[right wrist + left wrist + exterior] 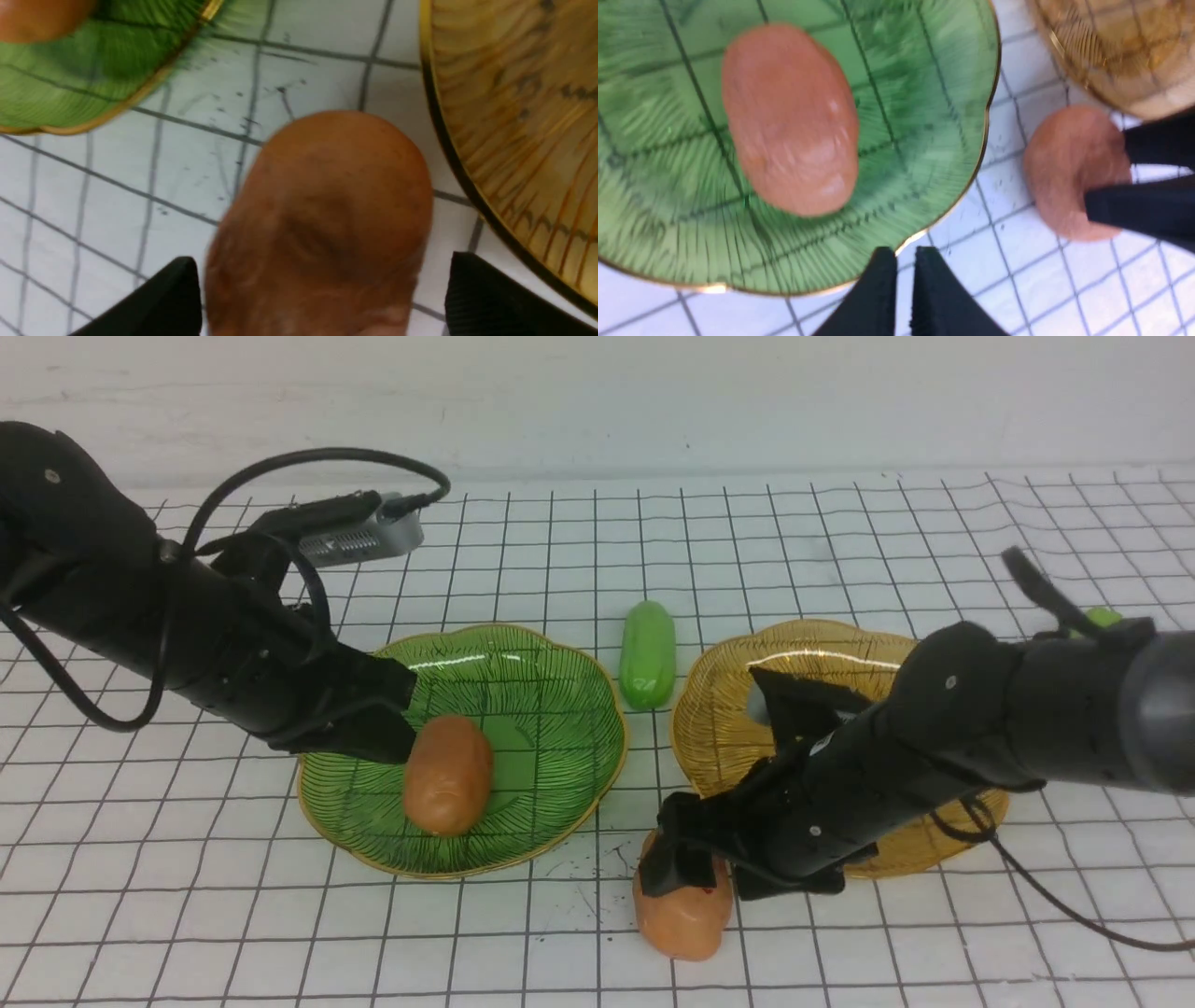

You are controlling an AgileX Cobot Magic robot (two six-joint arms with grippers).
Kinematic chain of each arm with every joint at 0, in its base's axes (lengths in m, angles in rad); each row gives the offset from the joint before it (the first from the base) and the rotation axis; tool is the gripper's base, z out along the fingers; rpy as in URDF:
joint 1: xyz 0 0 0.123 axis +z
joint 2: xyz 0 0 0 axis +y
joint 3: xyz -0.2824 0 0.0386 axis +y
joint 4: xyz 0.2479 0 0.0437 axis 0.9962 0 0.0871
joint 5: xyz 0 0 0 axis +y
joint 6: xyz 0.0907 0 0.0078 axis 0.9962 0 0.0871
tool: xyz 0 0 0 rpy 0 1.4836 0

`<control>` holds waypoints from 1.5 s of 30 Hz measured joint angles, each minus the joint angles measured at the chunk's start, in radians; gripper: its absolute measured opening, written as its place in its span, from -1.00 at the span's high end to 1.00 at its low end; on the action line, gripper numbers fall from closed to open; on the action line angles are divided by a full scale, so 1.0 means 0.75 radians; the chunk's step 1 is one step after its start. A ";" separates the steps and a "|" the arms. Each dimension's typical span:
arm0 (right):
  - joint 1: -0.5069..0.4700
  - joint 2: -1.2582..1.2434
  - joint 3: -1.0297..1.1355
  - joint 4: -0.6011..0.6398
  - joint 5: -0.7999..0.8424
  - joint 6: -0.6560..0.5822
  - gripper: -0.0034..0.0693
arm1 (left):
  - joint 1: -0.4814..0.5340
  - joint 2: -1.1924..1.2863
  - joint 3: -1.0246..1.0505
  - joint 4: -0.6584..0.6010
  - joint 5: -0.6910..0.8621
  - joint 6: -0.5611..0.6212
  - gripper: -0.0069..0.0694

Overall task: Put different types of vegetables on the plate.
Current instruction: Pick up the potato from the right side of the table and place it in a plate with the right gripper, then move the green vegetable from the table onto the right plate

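The left arm (140, 607) and right arm (934, 747) were matte black cylinders studded with small silver screws (950, 682). Above the green plate (560, 737), the left arm bore a silver-grey slotted camera module (359, 534) fed by a looping black cable (317, 457). The right arm showed a grey collar (1167, 709). The fingers (490, 298) of the right gripper (322, 275) were black, finely ribbed wedges.

green plate (551, 709): translucent green, dark radiating veins, gold rim. amber plate (728, 709): yellow-brown, same ribbing, darker edge. plated potato (448, 787), loose potato (686, 919): orange-brown. gourd (647, 653): glossy bright green. table (280, 915): white, dark grid, black speckles.
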 joint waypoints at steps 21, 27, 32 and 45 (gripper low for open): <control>-0.003 -0.108 -0.357 0.146 0.233 -0.104 -0.50 | 0.000 -0.207 0.000 0.123 0.099 -0.040 0.84; 0.012 0.160 -0.651 0.069 0.324 -0.091 -0.50 | 0.000 -0.210 0.000 0.126 0.123 -0.046 0.84; 0.013 0.350 -0.790 -0.001 0.386 -0.018 -0.59 | 0.000 -0.210 0.000 0.131 0.173 -0.051 0.84; -0.011 0.391 -1.021 -0.159 0.700 0.001 -0.70 | -0.001 -0.210 0.000 0.125 0.144 -0.055 0.84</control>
